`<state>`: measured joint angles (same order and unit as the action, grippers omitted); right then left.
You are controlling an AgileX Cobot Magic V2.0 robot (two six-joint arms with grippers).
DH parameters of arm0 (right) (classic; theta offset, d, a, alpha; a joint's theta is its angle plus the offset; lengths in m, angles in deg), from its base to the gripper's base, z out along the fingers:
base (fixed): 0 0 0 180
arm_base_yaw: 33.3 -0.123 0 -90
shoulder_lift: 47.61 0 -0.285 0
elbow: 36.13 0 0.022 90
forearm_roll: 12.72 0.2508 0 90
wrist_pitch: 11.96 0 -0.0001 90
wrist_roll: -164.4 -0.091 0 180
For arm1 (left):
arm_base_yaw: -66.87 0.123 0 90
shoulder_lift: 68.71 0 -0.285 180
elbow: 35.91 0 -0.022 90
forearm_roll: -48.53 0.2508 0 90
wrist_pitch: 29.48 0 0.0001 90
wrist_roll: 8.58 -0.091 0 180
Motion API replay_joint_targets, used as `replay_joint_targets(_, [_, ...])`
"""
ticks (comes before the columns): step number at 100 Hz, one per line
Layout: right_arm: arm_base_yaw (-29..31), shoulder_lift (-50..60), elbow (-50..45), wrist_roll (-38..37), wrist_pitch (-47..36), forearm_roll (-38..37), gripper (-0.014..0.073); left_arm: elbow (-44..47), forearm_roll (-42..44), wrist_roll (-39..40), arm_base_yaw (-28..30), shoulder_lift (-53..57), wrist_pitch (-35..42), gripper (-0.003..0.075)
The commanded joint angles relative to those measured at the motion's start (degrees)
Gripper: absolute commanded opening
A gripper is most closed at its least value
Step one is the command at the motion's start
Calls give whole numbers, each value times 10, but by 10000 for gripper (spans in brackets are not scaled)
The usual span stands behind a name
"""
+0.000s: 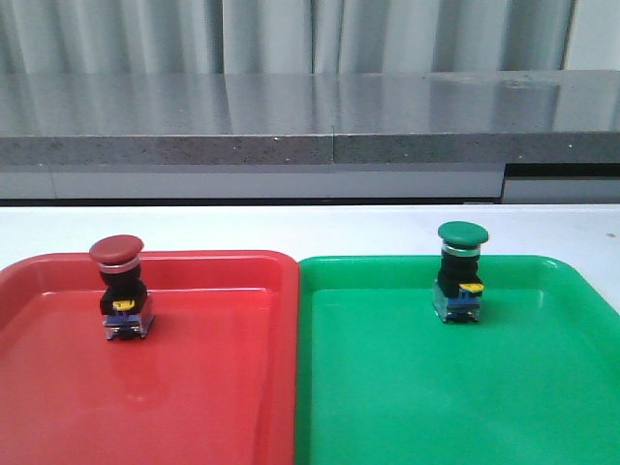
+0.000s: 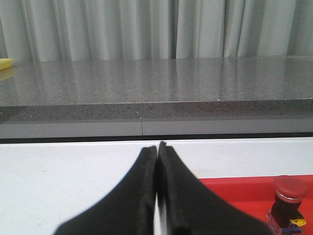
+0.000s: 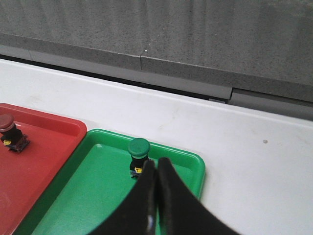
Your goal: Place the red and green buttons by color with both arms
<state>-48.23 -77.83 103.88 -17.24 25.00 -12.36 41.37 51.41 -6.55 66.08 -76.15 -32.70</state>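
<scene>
The red button (image 1: 118, 287) stands upright in the red tray (image 1: 194, 387), near its far left. The green button (image 1: 460, 273) stands upright in the green tray (image 1: 465, 407), near its far edge. Neither gripper shows in the front view. My left gripper (image 2: 157, 147) is shut and empty, above the white table to the left of the red tray (image 2: 244, 188), with the red button (image 2: 289, 200) off to its right. My right gripper (image 3: 157, 161) is shut and empty, above the green tray (image 3: 98, 191), just near side of the green button (image 3: 137, 156). The red button (image 3: 10, 132) shows at far left.
The two trays sit side by side on a white table (image 1: 310, 228). A grey stone ledge (image 1: 310, 116) runs along the back with a pale curtain behind it. A yellow thing (image 2: 6, 62) lies on the ledge at far left.
</scene>
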Motion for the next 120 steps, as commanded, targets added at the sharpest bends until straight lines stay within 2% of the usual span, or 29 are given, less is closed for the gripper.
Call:
replay_joint_targets(1, [3,5,10,3,-43,-21,-111,24,-4,2,1,17,50,-19])
replay_joint_targets(32, [8,123,-105,3,-153,-36,-111,24,-4,2,1,17,50,-19])
replay_joint_targets(67, [119,243,-255,3,-254,-16,-111,24,-4,2,1,17,50,-19])
replay_joint_targets(103, [140,243,-368,3,-420,-15,-111,24,-4,2,1,17,50,-19])
replay_joint_targets(120, [140,243,-380,3,-411,-15,-111,24,-4,2,1,17,50,-19])
